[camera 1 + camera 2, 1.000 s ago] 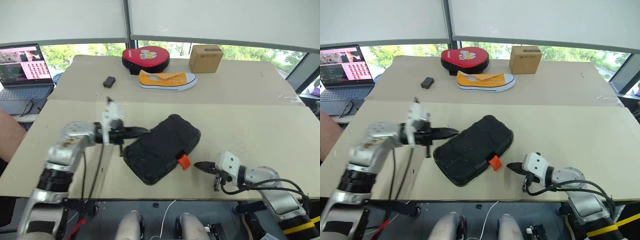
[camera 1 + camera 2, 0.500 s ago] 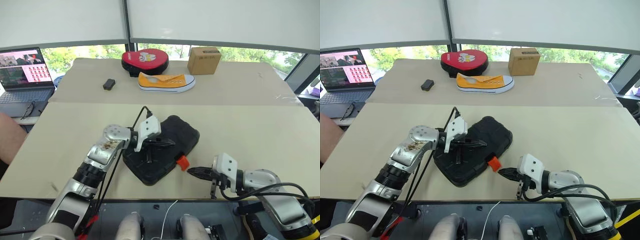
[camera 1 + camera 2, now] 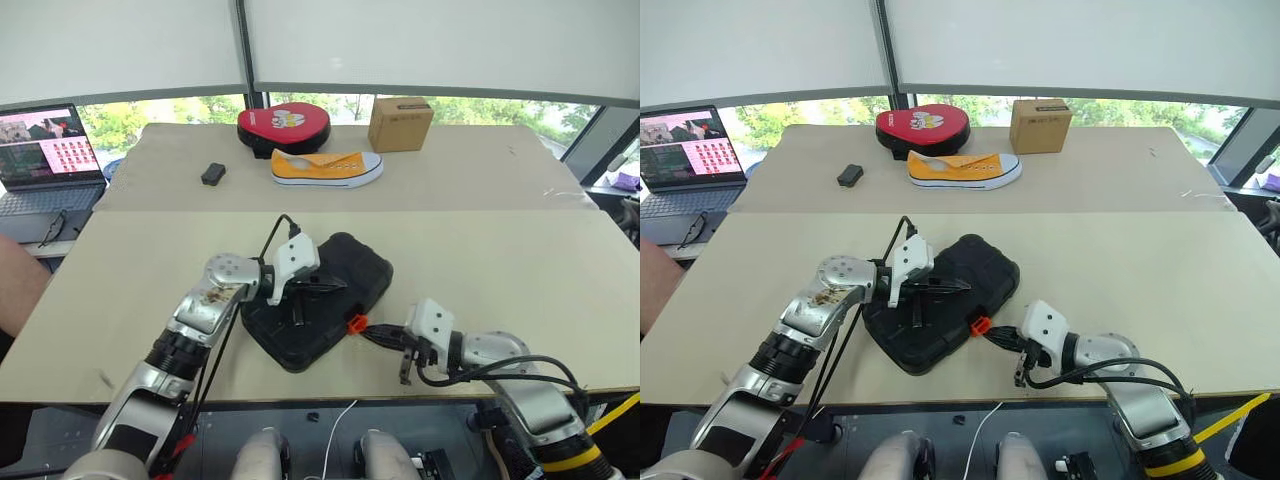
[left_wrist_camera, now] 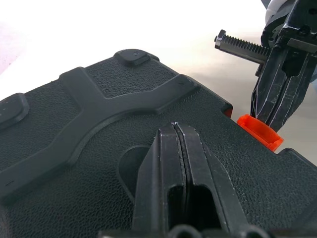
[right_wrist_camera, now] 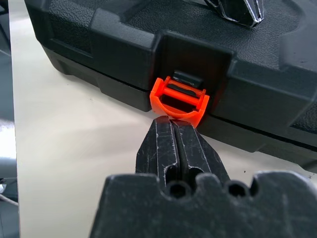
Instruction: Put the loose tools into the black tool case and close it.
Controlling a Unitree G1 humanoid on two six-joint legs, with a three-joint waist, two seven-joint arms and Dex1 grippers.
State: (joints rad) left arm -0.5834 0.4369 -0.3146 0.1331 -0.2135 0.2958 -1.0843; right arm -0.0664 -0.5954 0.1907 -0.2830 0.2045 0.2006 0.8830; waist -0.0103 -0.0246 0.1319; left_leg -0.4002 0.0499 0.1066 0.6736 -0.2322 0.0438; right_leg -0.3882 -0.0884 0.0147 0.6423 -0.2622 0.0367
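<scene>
Right wrist view: closed right gripper (image 5: 173,124) touches orange latch (image 5: 179,100).

My left arm (image 3: 205,310): silver-grey metal links, scuffed brown at the elbow joint, black ribbed forearm band. White wrist block with a black cable looping over it. Left gripper (image 3: 338,284): two black fingers, textured faces. Right arm (image 3: 520,375): same silver shell, black cables along it, yellow-and-black band at 5 o'clock. Right gripper (image 3: 367,332): black fingers, toothed rack bar alongside.
</scene>
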